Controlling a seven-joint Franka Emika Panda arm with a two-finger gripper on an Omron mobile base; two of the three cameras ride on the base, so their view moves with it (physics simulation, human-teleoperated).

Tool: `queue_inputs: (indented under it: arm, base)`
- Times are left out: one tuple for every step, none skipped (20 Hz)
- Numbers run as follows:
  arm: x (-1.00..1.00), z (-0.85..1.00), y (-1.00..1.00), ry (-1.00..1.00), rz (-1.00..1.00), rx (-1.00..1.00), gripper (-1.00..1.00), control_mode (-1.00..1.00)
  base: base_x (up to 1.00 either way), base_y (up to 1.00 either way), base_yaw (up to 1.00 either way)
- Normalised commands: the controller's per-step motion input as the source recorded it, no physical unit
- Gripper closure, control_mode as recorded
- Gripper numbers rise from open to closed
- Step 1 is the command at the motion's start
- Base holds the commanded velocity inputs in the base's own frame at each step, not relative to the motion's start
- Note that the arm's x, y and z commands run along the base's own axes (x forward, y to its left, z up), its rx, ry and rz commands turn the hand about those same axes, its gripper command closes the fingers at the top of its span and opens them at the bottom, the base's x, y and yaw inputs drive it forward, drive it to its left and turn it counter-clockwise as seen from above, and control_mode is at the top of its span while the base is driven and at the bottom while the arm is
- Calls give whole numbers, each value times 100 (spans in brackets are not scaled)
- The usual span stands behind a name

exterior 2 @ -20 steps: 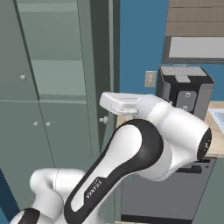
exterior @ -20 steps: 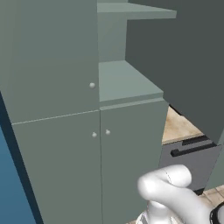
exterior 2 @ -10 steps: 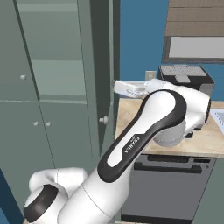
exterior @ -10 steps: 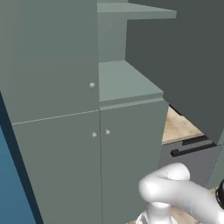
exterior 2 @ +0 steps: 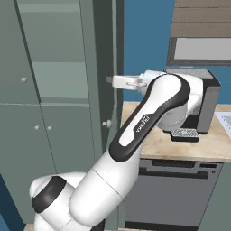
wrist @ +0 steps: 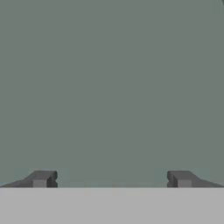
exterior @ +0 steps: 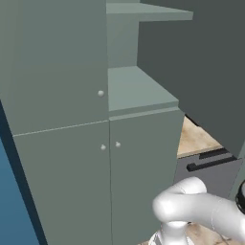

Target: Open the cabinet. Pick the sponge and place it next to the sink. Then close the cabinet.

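The cabinet [exterior: 57, 72] is tall and grey-green, and its upper right door [exterior: 201, 72] is swung wide open. The shelves [exterior: 136, 91] behind that door look bare. The other three doors are shut, each with a small pale knob [exterior: 100, 93]. In the right base view the open door [exterior 2: 104, 67] stands edge-on, and my gripper [exterior 2: 112, 81] is at that edge, above its knob [exterior 2: 107, 123]. In the hand view my fingertips [wrist: 41, 178] stand wide apart, open and holding nothing, close to a flat grey-green surface. The sponge is out of view. A pale corner of the sink [exterior 2: 224, 118] shows at the counter's far right.
To the right of the cabinet runs a wooden counter [exterior 2: 180, 144] carrying a dark coffee machine [exterior 2: 203, 103]. Below it is a dark grey dishwasher front [exterior 2: 176, 189] with a bar handle [exterior: 210, 160]. A blue wall lies behind.
My elbow has swung right and up toward the coffee machine. The hand rose a little along the open door's edge. The cabinet doors have not moved.
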Motion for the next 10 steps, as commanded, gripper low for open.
queue_inputs:
  arm:
    - [-10,4,96,0,6,0,-100,-100]
    - [-18,8,96,0,4,0,-100,-100]
    - [-21,6,100,0,3,0,-100,-100]
    - [-17,4,100,-3,1,0,-100,-100]
    - [-4,0,100,-4,0,0,-100,-100]
    - [0,0,100,-3,0,0,-100,-100]
    - [0,0,100,-5,0,0,-100,-100]
    - [0,0,100,-5,0,0,-100,-100]
    - [0,0,100,-3,0,0,-100,-100]
    - [0,0,100,-3,0,0,-100,-100]
  base:
    - [0,0,0]
    - [0,0,0]
    - [0,0,0]
    - [0,0,0]
    - [0,0,0]
    - [0,0,0]
    - [0,0,0]
    - [0,0,0]
    - [0,0,0]
    - [0,0,0]
